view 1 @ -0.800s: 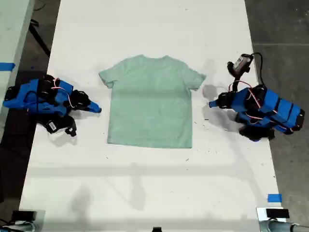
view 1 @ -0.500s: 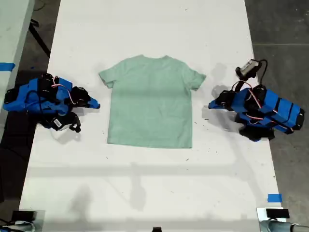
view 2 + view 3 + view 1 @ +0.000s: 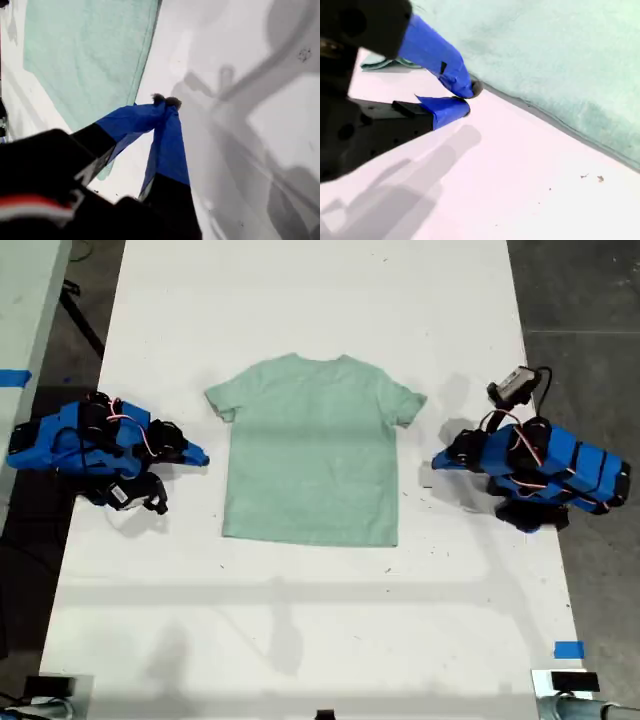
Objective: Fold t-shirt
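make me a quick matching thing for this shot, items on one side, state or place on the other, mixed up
Things:
1. t-shirt
2. my first gripper
3. blue tape square
4. table

States or places:
a. white
b. shut, holding nothing, beside the shirt's edge
c. near the exterior view's lower right corner
d. lying flat, not yet folded

Pairs: 1-d, 2-b, 3-c, 4-a

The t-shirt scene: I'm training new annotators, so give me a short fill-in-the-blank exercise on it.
1. The t-shirt lies ___ on the white table.
2. My first gripper holds ___.
3. In the exterior view, the shirt lies ___ the two blue arms.
4. The shirt's colour is pale ___.

Answers: flat; nothing; between; green
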Motion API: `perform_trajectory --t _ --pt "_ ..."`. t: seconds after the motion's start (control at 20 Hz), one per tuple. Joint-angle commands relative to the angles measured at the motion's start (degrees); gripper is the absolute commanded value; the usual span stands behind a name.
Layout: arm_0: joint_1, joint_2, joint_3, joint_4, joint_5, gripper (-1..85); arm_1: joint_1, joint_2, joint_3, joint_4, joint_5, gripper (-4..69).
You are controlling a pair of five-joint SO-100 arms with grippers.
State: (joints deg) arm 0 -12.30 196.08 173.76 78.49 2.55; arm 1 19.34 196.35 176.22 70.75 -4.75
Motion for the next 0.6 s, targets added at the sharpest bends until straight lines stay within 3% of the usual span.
perform_trajectory --t 0.0,0.15,0.3,0.55 --pt "-0.26 0.09 -2.64 -0.62 -2.90 0.0 -2.02 0.26 -5.98 0.97 2.02 -1.3" --pt "-1.58 -4.22 -9.58 -1.41 -3.08 0.0 -1.14 -4.57 -13.27 0.70 0.97 -1.2" --pt "-5.01 -23.20 -23.73 -0.79 -0.53 0.0 2.81 -23.20 -26.72 -1.85 -5.54 -1.2" --pt "-15.73 -44.47 -41.13 1.67 6.77 0.0 13.71 -44.56 -45.62 -0.62 -18.90 -1.2"
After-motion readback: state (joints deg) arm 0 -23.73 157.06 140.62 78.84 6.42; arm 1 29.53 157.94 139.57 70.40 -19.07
